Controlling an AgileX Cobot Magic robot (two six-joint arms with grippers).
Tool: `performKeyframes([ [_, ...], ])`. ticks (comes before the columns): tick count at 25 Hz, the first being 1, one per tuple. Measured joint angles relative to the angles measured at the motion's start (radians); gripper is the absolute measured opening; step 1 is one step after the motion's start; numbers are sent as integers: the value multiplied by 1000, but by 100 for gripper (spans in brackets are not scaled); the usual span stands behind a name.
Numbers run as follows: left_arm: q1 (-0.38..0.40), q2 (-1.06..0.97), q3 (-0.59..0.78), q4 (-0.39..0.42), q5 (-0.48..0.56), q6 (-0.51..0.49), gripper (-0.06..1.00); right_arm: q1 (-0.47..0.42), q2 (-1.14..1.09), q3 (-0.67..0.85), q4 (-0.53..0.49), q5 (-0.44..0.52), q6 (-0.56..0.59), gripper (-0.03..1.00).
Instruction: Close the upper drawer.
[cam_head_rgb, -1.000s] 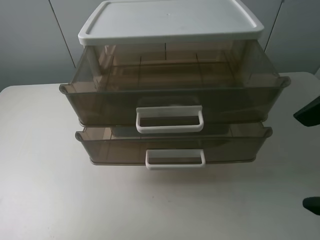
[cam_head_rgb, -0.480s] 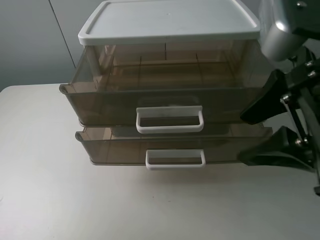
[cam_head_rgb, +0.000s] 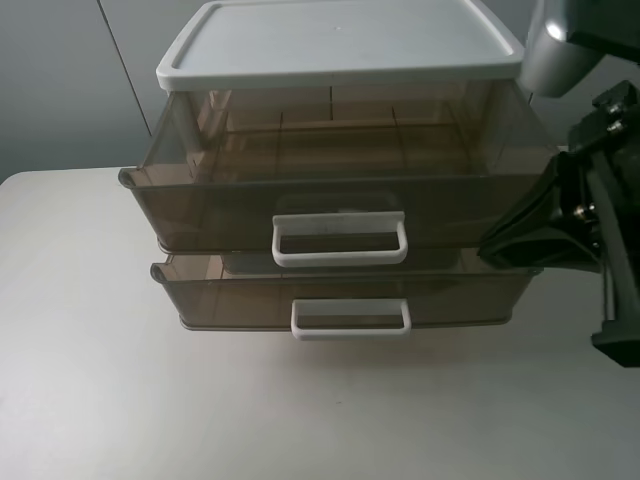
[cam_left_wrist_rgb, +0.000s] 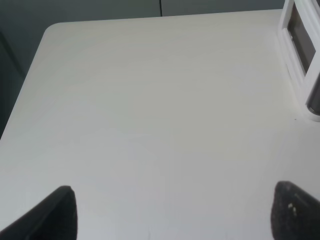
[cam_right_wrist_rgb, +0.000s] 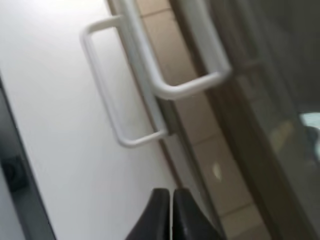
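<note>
The upper drawer (cam_head_rgb: 220, 205) is smoky-brown see-through plastic and stands pulled out from under the white lid (cam_head_rgb: 340, 40). Its chunky white loop handle (cam_head_rgb: 340, 240) is at the middle of the front. My right gripper (cam_head_rgb: 497, 250) is shut and empty, level with the drawer's front at its right end; I cannot tell if it touches. The right wrist view shows the shut gripper (cam_right_wrist_rgb: 171, 202) pointing at the drawer front (cam_right_wrist_rgb: 270, 100), with the chunky handle (cam_right_wrist_rgb: 192, 86) off to one side of it. My left gripper (cam_left_wrist_rgb: 175, 205) is open over bare table, out of the high view.
The shallower lower drawer (cam_head_rgb: 230, 295) with a slimmer white handle (cam_head_rgb: 350, 318) also sticks out, below the upper one. The unit stands at the back of a white table (cam_head_rgb: 80, 350). The unit's white side edge (cam_left_wrist_rgb: 300, 60) shows in the left wrist view.
My right arm has come in from the right. Half a second ago its fingers were spread apart; now they are together and sit at the upper drawer's right end. The drawers have not moved.
</note>
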Motion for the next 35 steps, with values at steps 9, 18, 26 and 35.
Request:
performKeyframes([
  [9, 0, 0, 0, 0, 0, 0, 74, 0, 0, 79, -151, -143, 675, 0],
  [18, 0, 0, 0, 0, 0, 0, 74, 1, 3, 167, -512, -362, 1175, 0],
  [26, 0, 0, 0, 0, 0, 0, 74, 3, 79, 167, -763, -449, 1429, 0],
  [35, 0, 0, 0, 0, 0, 0, 74, 3, 203, 174, -951, -649, 1660, 0],
])
